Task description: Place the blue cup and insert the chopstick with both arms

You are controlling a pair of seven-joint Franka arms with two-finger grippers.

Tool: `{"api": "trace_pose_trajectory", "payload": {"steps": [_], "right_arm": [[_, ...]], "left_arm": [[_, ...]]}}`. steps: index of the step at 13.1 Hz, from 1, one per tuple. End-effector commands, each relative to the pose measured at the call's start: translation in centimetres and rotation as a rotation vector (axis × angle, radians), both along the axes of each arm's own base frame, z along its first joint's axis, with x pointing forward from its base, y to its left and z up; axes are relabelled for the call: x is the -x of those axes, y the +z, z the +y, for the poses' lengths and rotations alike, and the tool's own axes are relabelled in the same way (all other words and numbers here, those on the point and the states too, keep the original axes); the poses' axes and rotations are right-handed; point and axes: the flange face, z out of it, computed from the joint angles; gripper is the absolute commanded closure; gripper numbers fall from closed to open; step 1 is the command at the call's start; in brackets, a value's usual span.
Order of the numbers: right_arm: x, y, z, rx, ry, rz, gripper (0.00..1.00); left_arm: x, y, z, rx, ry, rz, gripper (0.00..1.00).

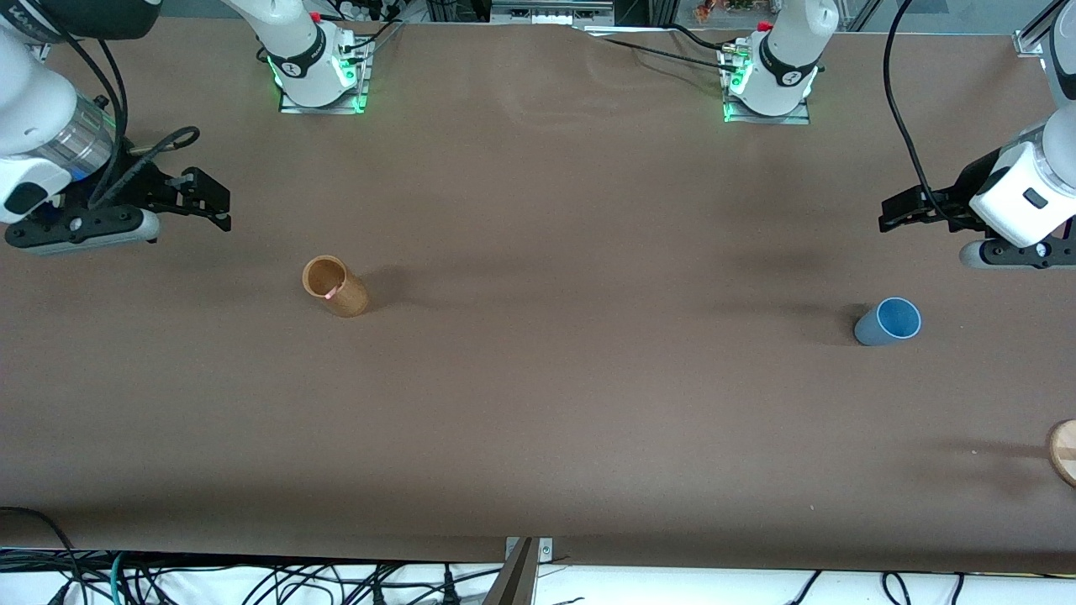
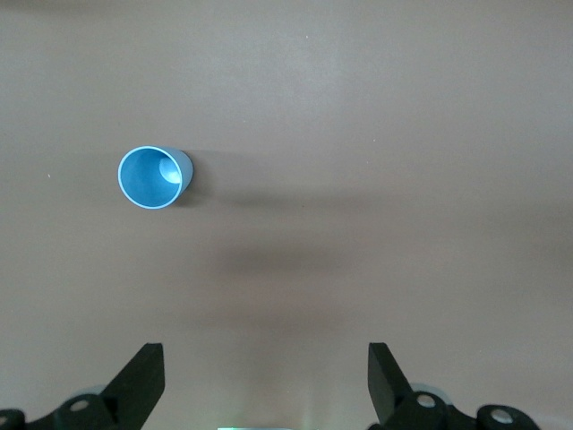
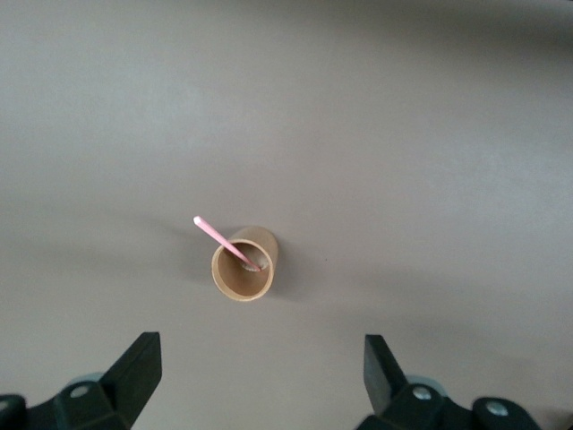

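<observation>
- Right now we hold both arms up over the table [image 1: 538,378], each one at its own end, the left waiting and the right moving.
- Our left gripper [image 1: 893,212] hangs over bare table at the left arm's end; its fingers [image 2: 143,381] are spread wide and grasp nothing.
- Our right gripper [image 1: 210,202] hangs over bare table at the right arm's end, fingers [image 3: 139,367] likewise spread and empty.
- We see the blue cup [image 1: 888,321] upright on the table, mouth up, nearer the front camera than the left gripper, at about 6 o'clock from it on the front view's face, and well apart from it. In the left wrist view the cup [image 2: 155,176] sits clear of both fingers.
- We see the chopstick [image 3: 226,243] standing tilted inside the brown holder [image 1: 334,286], its pink tip leaning out over the rim.
- That holder stands upright toward the right arm's end, at about 4 o'clock from the right gripper, far from the cup.
- A round wooden piece [image 1: 1064,450] shows at the table's edge, at roughly 5 o'clock from the cup.
</observation>
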Motion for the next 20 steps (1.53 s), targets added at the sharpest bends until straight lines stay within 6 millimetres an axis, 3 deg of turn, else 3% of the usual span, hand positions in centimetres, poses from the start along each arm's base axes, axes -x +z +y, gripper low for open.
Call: {"api": "trace_pose_trajectory", "payload": {"steps": [1,3,9,12,14,17,19,20], "right_arm": [[0.1,-1.1,0.1,-0.012,0.035,0.053,0.0],[-0.2,-3.4,1.3,-0.011,0.041,0.063,0.0],[-0.1,-13.4,6.3,-0.008,0.096,0.045,0.0],[-0.4,-19.0,7.2,-0.009,0.107,0.019,0.0],[-0.2,-22.3,7.5,-0.008,0.115,0.006,0.01],[-0.2,-24.7,7.9,0.004,0.125,0.027,0.08],[-0.4,-25.7,8.0,0.007,0.128,0.031,0.23],[-0.3,-25.8,8.3,0.008,0.133,0.032,0.3]], "left_arm": [[-0.3,-0.1,0.2,0.028,-0.017,-0.005,0.0],[-0.3,-0.1,0.1,0.027,-0.017,-0.005,0.0],[-0.6,-0.8,0.1,0.026,-0.024,0.007,0.0],[-0.6,-0.8,0.0,0.028,-0.026,0.006,0.0],[-1.3,-2.5,-0.3,0.015,-0.031,0.029,0.0],[-2.0,-4.1,0.2,0.008,-0.022,0.047,0.0],[-3.0,-6.9,0.9,-0.015,-0.015,0.088,0.0],[-3.5,-7.8,2.2,-0.042,-0.005,0.084,0.0]]}}
